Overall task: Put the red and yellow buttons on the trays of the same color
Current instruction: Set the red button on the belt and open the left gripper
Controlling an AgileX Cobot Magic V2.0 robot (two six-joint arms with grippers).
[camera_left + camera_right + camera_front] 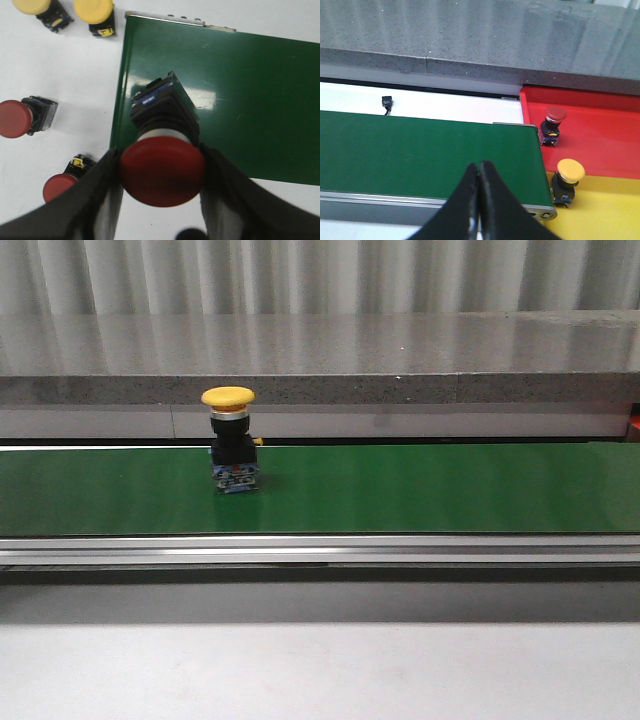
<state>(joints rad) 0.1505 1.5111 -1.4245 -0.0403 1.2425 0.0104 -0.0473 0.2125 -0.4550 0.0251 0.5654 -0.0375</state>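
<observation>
Our left gripper (pixel 161 170) grips a red button (pixel 162 170); our right gripper (pixel 479 172), jaws together, alone shows the trays (pixel 600 135).

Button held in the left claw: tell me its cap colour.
Red; the cap shows best in the left wrist view.

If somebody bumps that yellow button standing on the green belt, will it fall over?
Probably yes. The yellow button stands upright on the green belt with a wide cap over a narrower body, so it looks top-heavy and apt to tip. Its small blue base gives little footing. It looks like stiff plastic, so it likely wouldn't bend.
</observation>
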